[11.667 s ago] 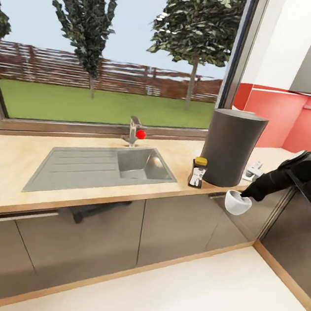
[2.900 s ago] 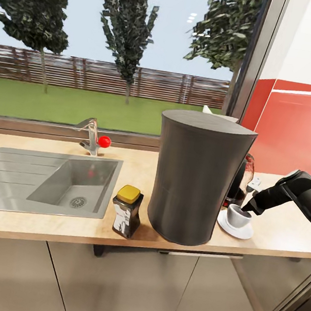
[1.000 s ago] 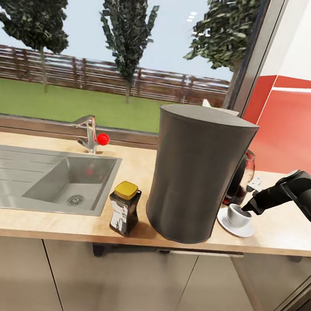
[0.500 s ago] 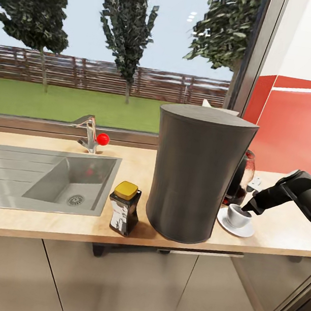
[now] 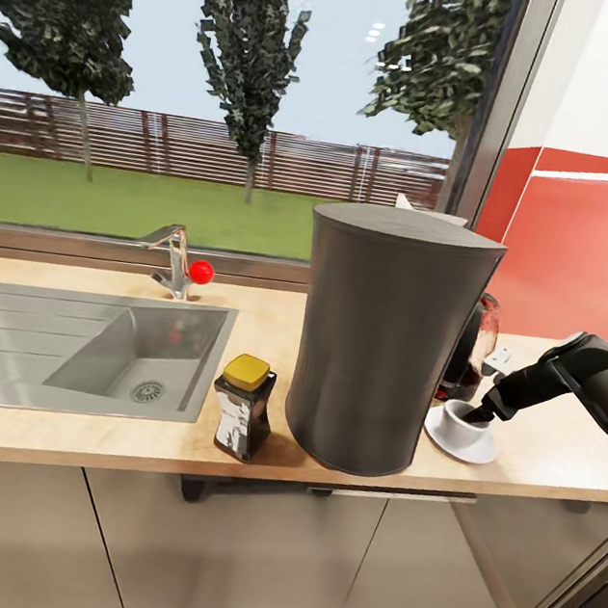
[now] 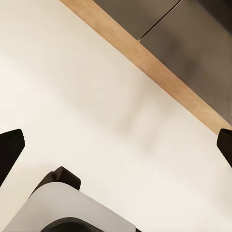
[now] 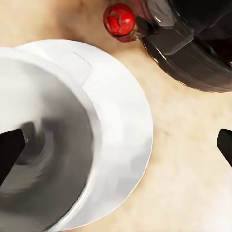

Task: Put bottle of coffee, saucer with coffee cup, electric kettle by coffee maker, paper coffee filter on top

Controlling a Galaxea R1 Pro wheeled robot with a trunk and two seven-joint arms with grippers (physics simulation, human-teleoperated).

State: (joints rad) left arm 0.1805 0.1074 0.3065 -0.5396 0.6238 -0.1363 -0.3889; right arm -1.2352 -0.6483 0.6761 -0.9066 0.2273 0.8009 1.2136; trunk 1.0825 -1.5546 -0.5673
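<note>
1. The right hand reaches in from the right side of the head view, its dark fingers spread apart. One fingertip dips inside the coffee cup and the other sits outside the rim, so the hand straddles the cup wall without pressing on it.
2. The cup stands upright on the saucer, which lies flat on the worktop just to the right of the coffee maker.
3. The coffee maker is a tall charcoal cylinder, the tallest thing on the worktop, standing near the front edge.
4. A small white paper coffee filter peeks up behind the coffee maker's top edge.
5. The electric kettle, dark and glassy, stands behind the saucer, partly hidden by the coffee maker. In the right wrist view its dark base lies close beside the saucer's rim.
6. The bottle of coffee, with its yellow lid, stands upright just left of the coffee maker, near the front edge.
7. A steel sink with a tap fills the left part of the worktop.
8. The left hand points down at a pale floor, its two dark fingertips set wide apart with nothing between them.
</note>
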